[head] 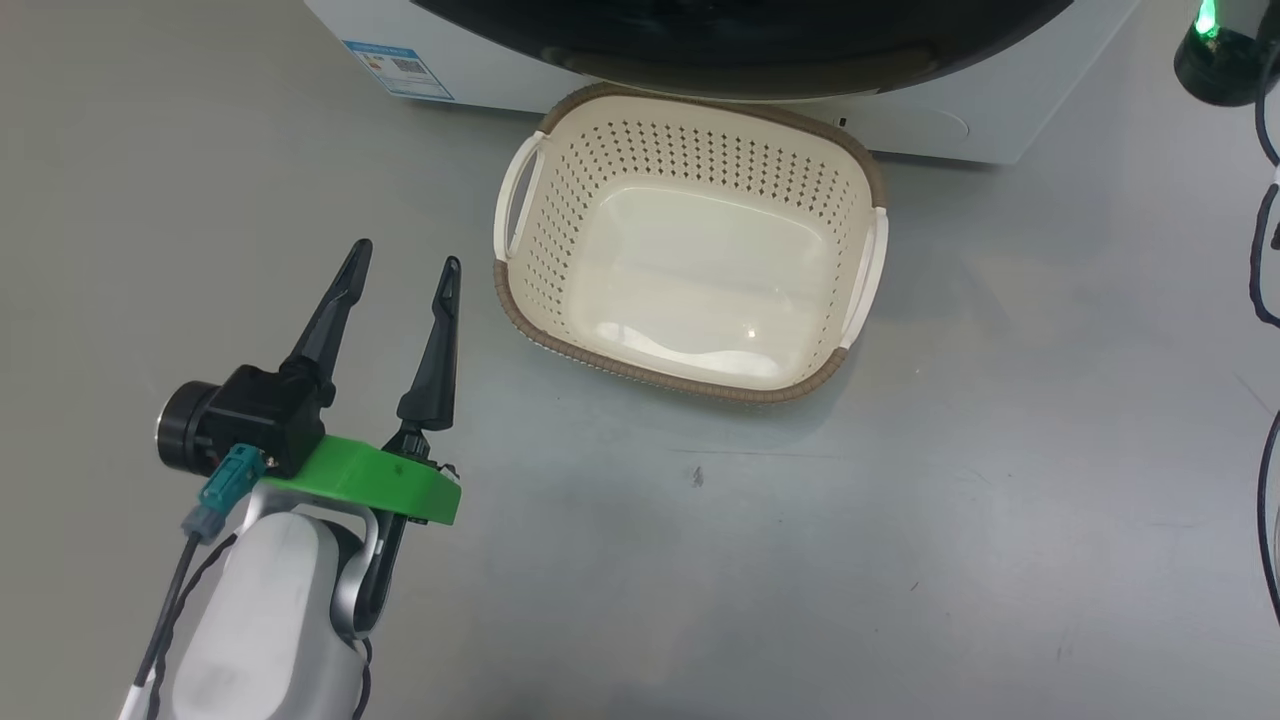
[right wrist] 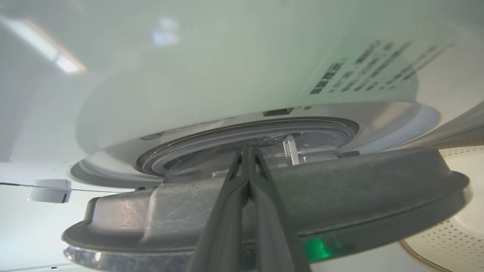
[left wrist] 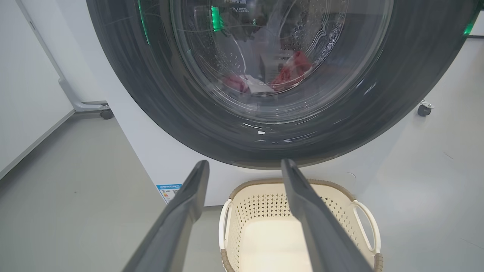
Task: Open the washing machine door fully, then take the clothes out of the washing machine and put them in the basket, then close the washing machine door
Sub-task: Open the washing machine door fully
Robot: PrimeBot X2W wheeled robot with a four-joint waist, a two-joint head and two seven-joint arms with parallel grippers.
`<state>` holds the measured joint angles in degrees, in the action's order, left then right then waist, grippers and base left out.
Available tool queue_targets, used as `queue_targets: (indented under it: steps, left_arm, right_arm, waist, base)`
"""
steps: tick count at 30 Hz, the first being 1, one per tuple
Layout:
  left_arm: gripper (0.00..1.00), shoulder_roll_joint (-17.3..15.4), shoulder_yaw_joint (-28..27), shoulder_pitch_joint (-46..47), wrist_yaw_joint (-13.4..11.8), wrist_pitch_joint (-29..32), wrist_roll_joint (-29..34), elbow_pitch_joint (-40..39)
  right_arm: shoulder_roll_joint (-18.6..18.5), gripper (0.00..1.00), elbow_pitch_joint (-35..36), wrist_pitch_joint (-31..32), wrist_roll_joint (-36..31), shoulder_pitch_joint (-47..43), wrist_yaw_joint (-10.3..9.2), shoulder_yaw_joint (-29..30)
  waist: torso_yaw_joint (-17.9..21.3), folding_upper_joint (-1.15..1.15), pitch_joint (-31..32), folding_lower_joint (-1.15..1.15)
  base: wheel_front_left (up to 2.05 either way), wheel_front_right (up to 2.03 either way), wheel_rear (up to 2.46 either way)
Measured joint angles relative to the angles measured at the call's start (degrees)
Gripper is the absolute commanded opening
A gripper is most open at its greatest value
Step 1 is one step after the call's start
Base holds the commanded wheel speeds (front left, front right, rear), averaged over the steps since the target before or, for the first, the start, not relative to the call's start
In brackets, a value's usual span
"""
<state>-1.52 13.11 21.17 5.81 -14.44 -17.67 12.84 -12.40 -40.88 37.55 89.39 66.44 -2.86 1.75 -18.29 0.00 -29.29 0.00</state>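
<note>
The washing machine (head: 930, 125) stands at the top of the head view, its glossy black door (head: 740, 40) above the empty cream basket (head: 640, 375) on the floor. My left gripper (head: 408, 254) hangs open left of the basket, holding nothing. In the left wrist view its open fingers (left wrist: 245, 162) point at the door (left wrist: 151, 94); red clothes (left wrist: 291, 70) and a white piece (left wrist: 261, 85) show through the glass. In the right wrist view my right gripper (right wrist: 247, 151) is shut, its tips at the edge of the door (right wrist: 340, 196), which stands slightly off the machine front (right wrist: 227, 75).
A blue sticker (head: 400, 68) marks the machine's lower left corner. A black housing with a green light (head: 1225, 50) and dark cables (head: 1262, 250) are at the right edge. A wheeled stand leg (left wrist: 87, 105) lies left of the machine. Grey floor spreads around the basket.
</note>
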Motion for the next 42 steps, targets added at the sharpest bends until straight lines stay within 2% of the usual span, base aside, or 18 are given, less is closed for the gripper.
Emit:
queue_targets:
  steps: [2, 11, 19, 42]
  left_arm:
    - [1.00, 0.00, -0.02, 0.00, -0.04, 0.00, 0.00, 0.20]
    - [1.00, 0.01, -0.05, 0.00, -0.54, 0.00, 0.02, 0.40]
    - [1.00, 0.03, -0.73, -0.02, -0.90, 0.00, 0.04, 0.87]
    - [1.00, 0.04, -1.44, -1.47, -0.98, 0.00, 1.38, 1.99]
  right_arm:
    - [-0.12, 0.00, -0.62, 0.98, 0.59, -0.14, 0.73, -0.02]
    - [0.19, 0.00, -1.15, 5.54, 1.81, -1.18, 1.33, -1.16]
    - [0.47, 0.00, -1.52, 9.03, 2.36, -3.39, 3.33, -2.22]
    - [5.32, 0.00, -1.69, 17.19, 3.94, -11.54, 6.83, -6.37]
  waist:
    - [0.06, 0.00, 0.24, 0.00]
    - [0.68, 0.00, 0.97, 0.00]
    - [1.40, 0.00, 1.95, 0.00]
    - [3.86, 0.00, 7.61, 0.00]
  base:
    - [0.00, 0.00, 0.00]
    - [0.00, 0.00, 0.00]
    - [0.00, 0.00, 0.00]
    - [0.00, 0.00, 0.00]
